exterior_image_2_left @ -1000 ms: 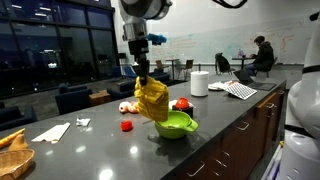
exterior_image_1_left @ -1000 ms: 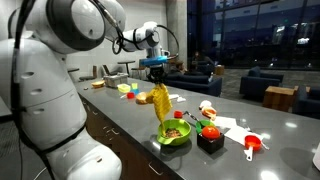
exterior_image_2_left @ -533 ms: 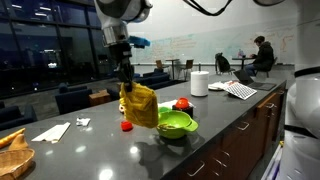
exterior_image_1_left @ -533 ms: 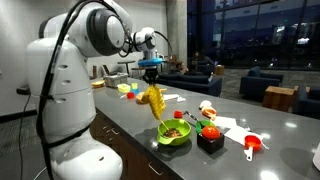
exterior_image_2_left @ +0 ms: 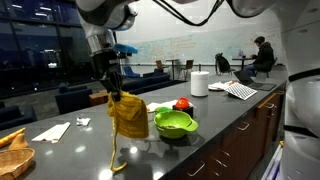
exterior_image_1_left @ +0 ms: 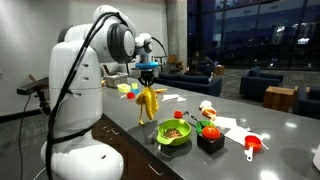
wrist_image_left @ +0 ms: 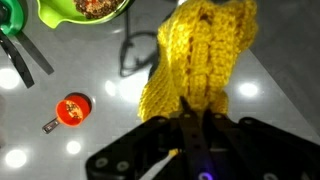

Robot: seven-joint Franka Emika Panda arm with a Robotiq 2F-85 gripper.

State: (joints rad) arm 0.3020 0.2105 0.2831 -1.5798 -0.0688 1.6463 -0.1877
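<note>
- In an exterior view, the hand [exterior_image_1_left: 148, 73] hangs above the table [exterior_image_1_left: 125, 112] with its fingers pinched shut on the top of a yellow knitted cloth [exterior_image_1_left: 148, 103].
- The cloth hangs straight down below the hand, and its lower end is close to the table top.
- A green bowl [exterior_image_1_left: 172, 141] with food in it stands on the table, below the hand and off to one side, near the cloth but apart from it.
- Beyond the bowl, farther from the hand, lies a red measuring cup [exterior_image_1_left: 252, 145].
- In an exterior view from another place, the hand [exterior_image_2_left: 112, 93] is again clamped on the cloth [exterior_image_2_left: 128, 118], which hangs directly beneath it.
- A thin yellow strand [exterior_image_2_left: 117, 158] trails from the cloth down to the table [exterior_image_2_left: 70, 150].
- The green bowl [exterior_image_2_left: 175, 128] sits just beside the hanging cloth, lower than the hand.
- In the wrist view, the hand [wrist_image_left: 195, 112] has its fingers drawn together on the cloth [wrist_image_left: 200, 50], which spreads away from the fingertips.
- The green bowl [wrist_image_left: 62, 18] lies off to the side, past the cloth.
- A small red cup [wrist_image_left: 72, 108] rests on the table [wrist_image_left: 280, 100], apart from both.
</note>
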